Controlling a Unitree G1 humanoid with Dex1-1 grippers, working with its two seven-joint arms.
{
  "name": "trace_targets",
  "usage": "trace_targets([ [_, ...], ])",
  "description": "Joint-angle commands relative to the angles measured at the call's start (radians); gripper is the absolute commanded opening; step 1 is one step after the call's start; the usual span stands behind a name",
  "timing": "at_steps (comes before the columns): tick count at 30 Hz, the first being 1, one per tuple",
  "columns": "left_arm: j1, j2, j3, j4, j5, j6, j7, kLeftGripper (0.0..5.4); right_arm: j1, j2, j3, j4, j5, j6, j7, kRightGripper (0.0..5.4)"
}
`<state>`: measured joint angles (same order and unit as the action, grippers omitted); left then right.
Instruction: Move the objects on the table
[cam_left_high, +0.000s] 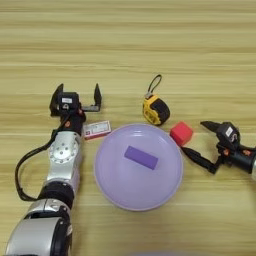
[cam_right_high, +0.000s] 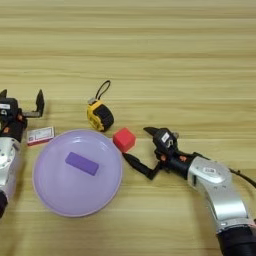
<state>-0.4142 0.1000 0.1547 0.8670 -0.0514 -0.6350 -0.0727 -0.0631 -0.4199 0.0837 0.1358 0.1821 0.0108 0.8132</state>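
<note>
My left gripper (cam_left_high: 78, 93) stands open at the left, fingers pointing away from me, with nothing between them. The small flat white box with a red mark (cam_left_high: 97, 129) lies just behind and right of its wrist, touching the plate's rim. A yellow-and-black tape measure (cam_left_high: 156, 110) with a black loop strap sits beyond the plate. Right of the plate rests the small red cube (cam_left_high: 181, 133). My right gripper (cam_right_high: 136, 143) comes in from the right, open, its fingertips on either side of the cube's right edge. All lie on the wooden table (cam_left_high: 150, 40).
A round lilac plate (cam_left_high: 115, 185) lies between the two arms with a purple rectangular block (cam_left_high: 141, 157) flat on it. A black cable (cam_left_high: 19, 175) loops out from the left arm.
</note>
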Motion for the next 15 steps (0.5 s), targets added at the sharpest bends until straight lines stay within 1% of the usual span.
trace_targets([
  [1,-0.019,0.007,0.006,0.010,-0.010,-0.005,-0.004,5.40,-0.004,-0.009,0.011,0.021,-0.029,0.004,-0.015,5.35],
  [9,-0.020,0.006,0.008,0.012,-0.009,-0.006,-0.005,5.40,-0.023,0.013,0.023,0.048,-0.045,-0.004,-0.034,5.35],
  [15,-0.022,0.006,0.009,0.015,-0.008,-0.006,-0.006,5.40,-0.039,0.020,0.034,0.052,-0.048,0.002,-0.038,5.35],
])
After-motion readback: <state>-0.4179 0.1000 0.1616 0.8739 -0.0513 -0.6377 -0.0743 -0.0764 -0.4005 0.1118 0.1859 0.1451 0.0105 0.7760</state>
